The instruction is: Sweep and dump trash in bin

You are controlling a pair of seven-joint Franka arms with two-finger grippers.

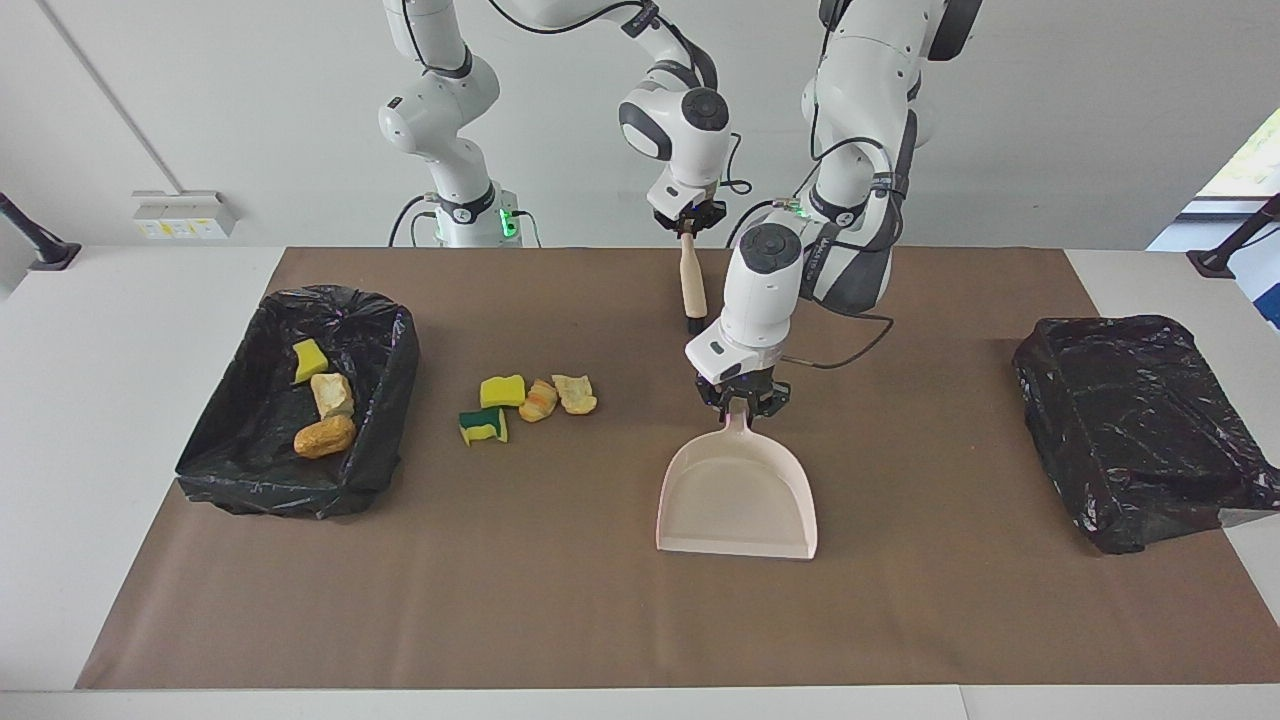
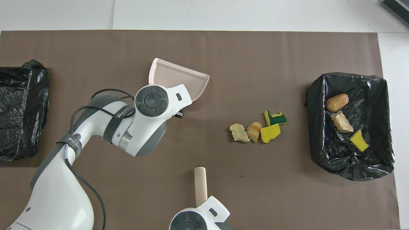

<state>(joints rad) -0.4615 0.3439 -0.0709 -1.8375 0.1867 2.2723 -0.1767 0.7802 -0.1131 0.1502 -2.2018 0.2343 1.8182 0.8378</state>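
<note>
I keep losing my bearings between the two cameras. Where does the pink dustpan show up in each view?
Facing view: the dustpan lies just below centre, handle pointing up toward the robots.
Overhead view: its pan shows above centre, handle hidden under the left arm.
Shared landmark: the four loose trash pieces on the brown mat, beside the dustpan.

Open brown mat (image 1: 560, 600) between dustpan (image 1: 735, 500) and loose scraps (image 1: 527, 400); passage free. Scraps lying at 9 o'clock from dustpan, lined bin (image 1: 300, 400) past them. Second bagged bin (image 1: 1140, 430) at 3 o'clock, well apart. Brush (image 1: 690, 285) hanging at 12 o'clock, blocking that approach.
</note>
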